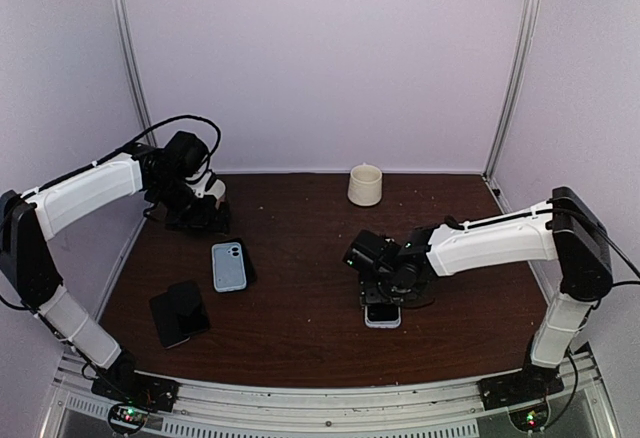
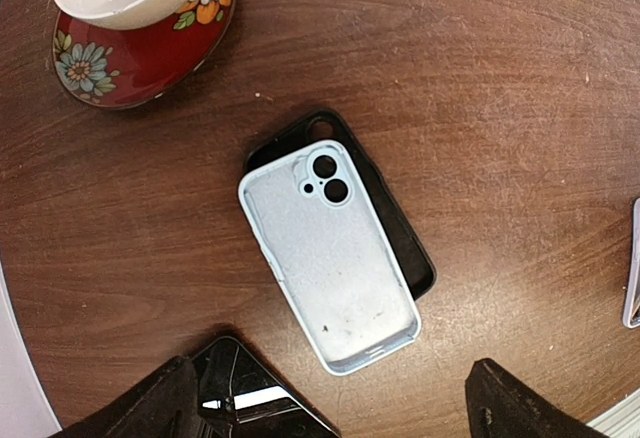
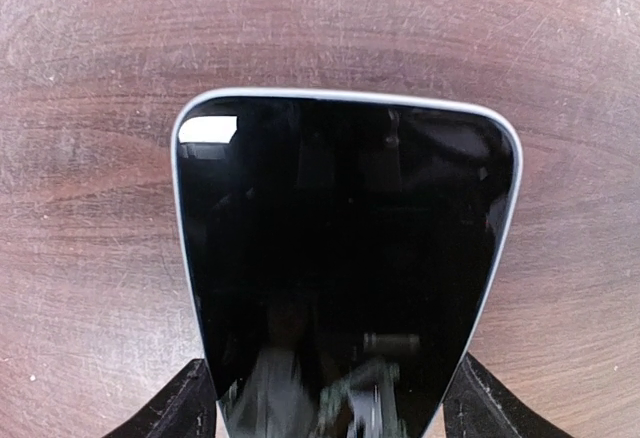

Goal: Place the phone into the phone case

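The phone (image 3: pixel 345 258), black screen up with a pale rim, lies on the brown table between my right gripper's (image 3: pixel 330 413) fingers, which press on its two long sides. In the top view this gripper (image 1: pixel 385 293) is low over the phone (image 1: pixel 382 316), right of centre. The light blue phone case (image 2: pixel 330 258) lies open side up, partly on a black case (image 2: pixel 405 248); it also shows in the top view (image 1: pixel 229 266). My left gripper (image 2: pixel 330 408) is open and empty, held above and near the case. In the top view it (image 1: pixel 200 220) is at the back left.
A second black phone (image 1: pixel 180 313) lies at the front left, also in the left wrist view (image 2: pixel 255 403). A white cup on a red flowered saucer (image 2: pixel 140 33) sits under the left arm. A cream cup (image 1: pixel 365 185) stands at the back centre. White walls close off the table.
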`<state>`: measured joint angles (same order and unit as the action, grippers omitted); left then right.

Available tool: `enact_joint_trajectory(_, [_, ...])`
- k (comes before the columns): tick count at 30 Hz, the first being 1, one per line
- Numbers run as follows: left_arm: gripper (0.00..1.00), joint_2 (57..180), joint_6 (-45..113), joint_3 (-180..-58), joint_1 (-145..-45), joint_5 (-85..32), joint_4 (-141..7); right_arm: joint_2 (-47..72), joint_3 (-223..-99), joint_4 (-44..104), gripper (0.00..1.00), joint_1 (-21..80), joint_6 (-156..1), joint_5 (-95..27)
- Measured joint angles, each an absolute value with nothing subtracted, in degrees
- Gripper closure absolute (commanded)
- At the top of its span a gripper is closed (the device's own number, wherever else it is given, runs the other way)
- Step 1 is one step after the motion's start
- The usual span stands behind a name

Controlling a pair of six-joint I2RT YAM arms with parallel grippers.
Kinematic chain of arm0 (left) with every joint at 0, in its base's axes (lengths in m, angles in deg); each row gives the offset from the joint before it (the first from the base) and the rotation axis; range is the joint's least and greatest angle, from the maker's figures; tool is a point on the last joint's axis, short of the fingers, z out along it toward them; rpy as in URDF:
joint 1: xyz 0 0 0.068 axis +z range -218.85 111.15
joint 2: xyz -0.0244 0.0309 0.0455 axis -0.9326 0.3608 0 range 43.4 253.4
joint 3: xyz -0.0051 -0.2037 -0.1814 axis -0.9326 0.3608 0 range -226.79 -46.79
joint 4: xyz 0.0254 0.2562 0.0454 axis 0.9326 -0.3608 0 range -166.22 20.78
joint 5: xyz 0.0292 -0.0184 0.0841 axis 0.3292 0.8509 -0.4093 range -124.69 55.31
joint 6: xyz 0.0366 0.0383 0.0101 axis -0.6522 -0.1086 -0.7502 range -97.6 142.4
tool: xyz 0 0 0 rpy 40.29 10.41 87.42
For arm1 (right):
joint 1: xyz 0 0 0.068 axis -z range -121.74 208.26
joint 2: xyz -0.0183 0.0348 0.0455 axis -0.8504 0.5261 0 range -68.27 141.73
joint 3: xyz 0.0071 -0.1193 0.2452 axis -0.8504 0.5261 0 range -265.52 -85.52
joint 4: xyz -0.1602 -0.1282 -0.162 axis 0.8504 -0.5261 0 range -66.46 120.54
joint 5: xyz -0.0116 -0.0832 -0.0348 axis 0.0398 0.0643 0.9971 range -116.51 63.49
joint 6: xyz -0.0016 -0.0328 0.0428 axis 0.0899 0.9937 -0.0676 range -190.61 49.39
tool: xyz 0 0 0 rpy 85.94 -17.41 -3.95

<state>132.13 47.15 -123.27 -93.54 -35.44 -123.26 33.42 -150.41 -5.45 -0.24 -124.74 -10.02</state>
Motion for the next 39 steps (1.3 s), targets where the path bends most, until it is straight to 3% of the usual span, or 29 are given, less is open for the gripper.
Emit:
enact_joint_trajectory(13, [0.03, 132.1, 47.2, -123.3, -93.5, -35.3, -123.3, 35.3, -150.8, -5.7, 0.73, 0.1, -126.2, -11.6])
enact_joint_trajectory(16, [0.02, 132.1, 47.2, -123.3, -93.5, -35.3, -123.3, 35.3, -150.8, -5.8, 0.64, 0.1, -126.7, -11.6])
enact_joint_trajectory(23, [0.02, 132.1, 47.2, -123.3, -93.4, -35.3, -123.3, 35.5, -150.8, -6.1, 0.28, 0.2, -127.6, -11.6])
enact_joint_trajectory(29, [0.02, 132.1, 47.2, -123.3, -93.2, -35.2, -123.3, 36.1, -150.9, -6.6, 0.05, 0.4, -127.7, -12.3])
enact_joint_trajectory(36, [0.03, 132.1, 47.2, -123.3, -93.1, -35.2, -123.3, 36.2, -153.2, -10.6, 0.01, 0.4, -124.7, -13.2])
enact_joint_trajectory(39, [0.02, 132.1, 47.2, -123.3, -93.1, -35.2, -123.3, 35.2, -154.3, -12.7, 0.06, 0.5, -122.1, -13.8])
